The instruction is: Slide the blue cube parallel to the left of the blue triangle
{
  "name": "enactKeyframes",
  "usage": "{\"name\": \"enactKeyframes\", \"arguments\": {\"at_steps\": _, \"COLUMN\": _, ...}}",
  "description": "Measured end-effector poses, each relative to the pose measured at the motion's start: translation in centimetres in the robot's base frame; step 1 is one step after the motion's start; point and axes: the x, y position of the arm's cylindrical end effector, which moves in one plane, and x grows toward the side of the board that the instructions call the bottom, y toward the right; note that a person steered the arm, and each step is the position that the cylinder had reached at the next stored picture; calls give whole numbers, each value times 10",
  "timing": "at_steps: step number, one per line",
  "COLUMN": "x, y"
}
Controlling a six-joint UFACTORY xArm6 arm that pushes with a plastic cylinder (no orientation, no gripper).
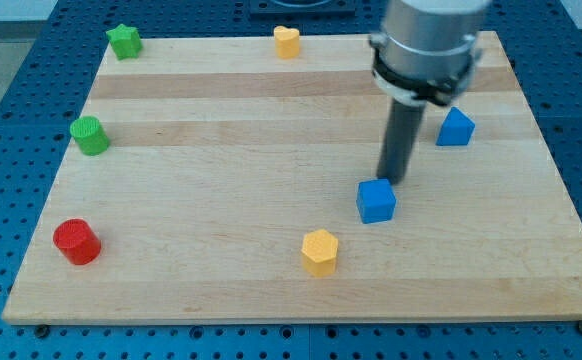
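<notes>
So the blue cube [376,200] sits a bit right of the middle of the wooden board [221,200], and my tip [393,180] is right at its upper right corner, touching it or as good as; from this angle I can't tell which. The blue triangle [455,128] is further toward the view's top right, clear of both the cube and the rod. No fingers on this rig at all, just a bare rod, so nothing opens, closes or holds; it only shoves. The cube looks like a small hard plastic piece, light and rigid, and I'd guess it slides easily on that smooth wood, maybe too easily. There's no grabbing it, so the "hold" is really picking which face to push on. I'd go for the middle of a flat side, since a push on a corner will probably just spin it or let it slip off the rod. It needs to travel toward the view's top to line up level with the triangle, so the lower face looks like the one to get behind. Containers: none here, just loose pieces, namely a yellow block [320,251] near the bottom, another yellow piece [287,41] at the top, a red cylinder [76,242], a green one and a green star [90,135] [124,41] on the left.
</notes>
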Motion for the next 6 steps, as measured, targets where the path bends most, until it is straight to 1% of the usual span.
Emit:
{"name": "enactKeyframes", "arguments": {"at_steps": 1, "x": 6, "y": 11}}
{"name": "enactKeyframes", "arguments": {"at_steps": 2, "x": 37, "y": 46}}
{"name": "enactKeyframes", "arguments": {"at_steps": 3, "x": 69, "y": 36}}
{"name": "enactKeyframes", "arguments": {"at_steps": 4, "x": 79, "y": -9}}
{"name": "enactKeyframes", "arguments": {"at_steps": 5, "x": 40, "y": -50}}
{"name": "enactKeyframes", "arguments": {"at_steps": 6, "x": -18, "y": -58}}
